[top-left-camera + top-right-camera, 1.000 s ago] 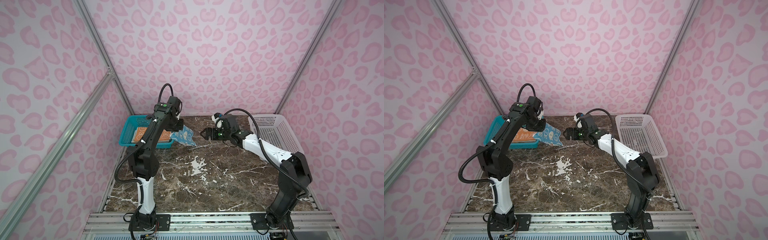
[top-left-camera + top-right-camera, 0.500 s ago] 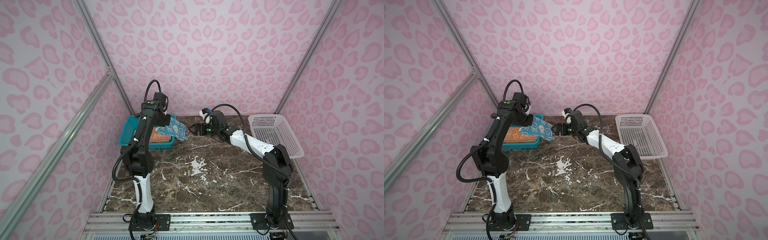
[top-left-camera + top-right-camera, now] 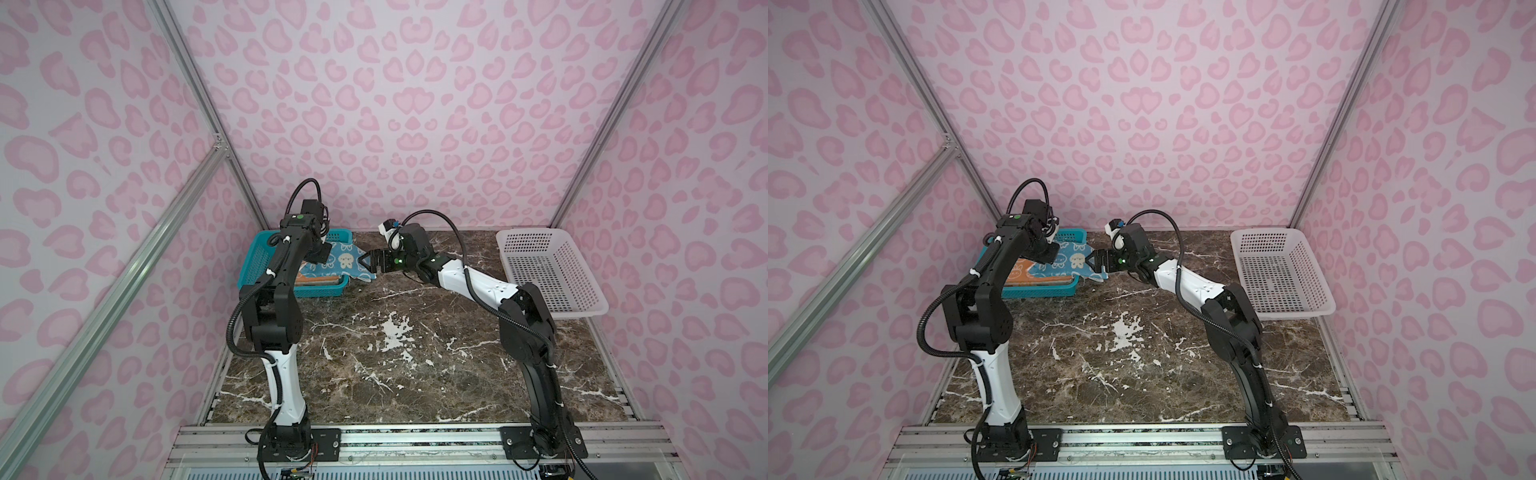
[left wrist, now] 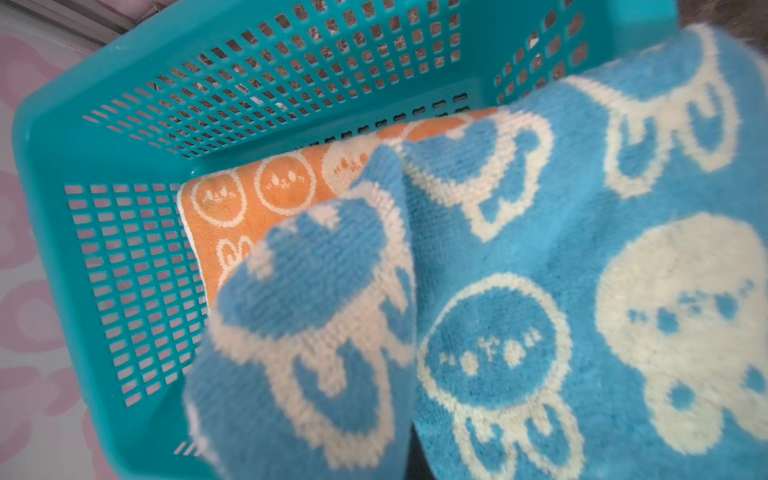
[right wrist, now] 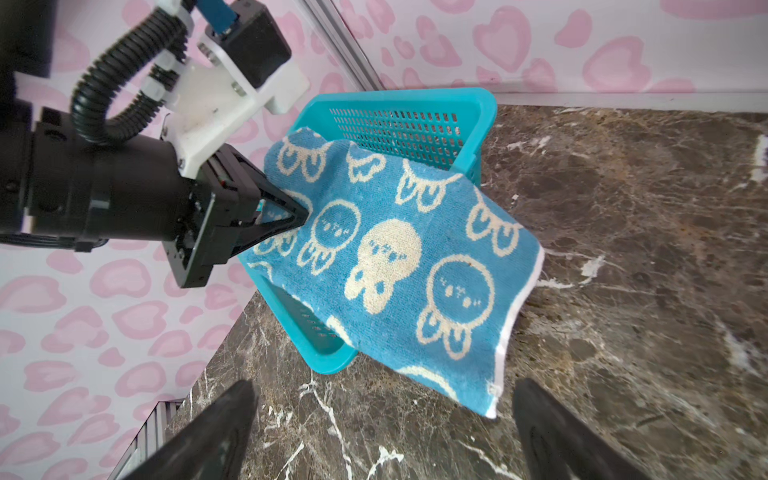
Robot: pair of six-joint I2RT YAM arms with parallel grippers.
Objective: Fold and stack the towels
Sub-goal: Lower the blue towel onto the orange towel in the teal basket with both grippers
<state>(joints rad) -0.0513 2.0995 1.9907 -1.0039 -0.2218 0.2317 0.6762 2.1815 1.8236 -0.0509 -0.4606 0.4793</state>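
Right wrist view is showing left gripper (image 5: pixel 291 216) clamping an edge of blue towel (image 5: pixel 386 257), jaws closed on the cloth. Left wrist view is giving only cloth up close, jaws hidden. Towel is draping out of teal basket (image 5: pixel 415 99) over its rim, corner hanging toward table (image 5: pixel 623 249). Left wrist view is showing orange towel (image 4: pixel 257 208) lying flat inside the basket, partly under the blue one. Right gripper (image 5: pixel 384 388) is hanging with jaws wide near that corner, gripping nothing. Both top views are adding white basket (image 3: pixel 552 266), well apart at right. Counting: two towels visible, two baskets, two grippers.
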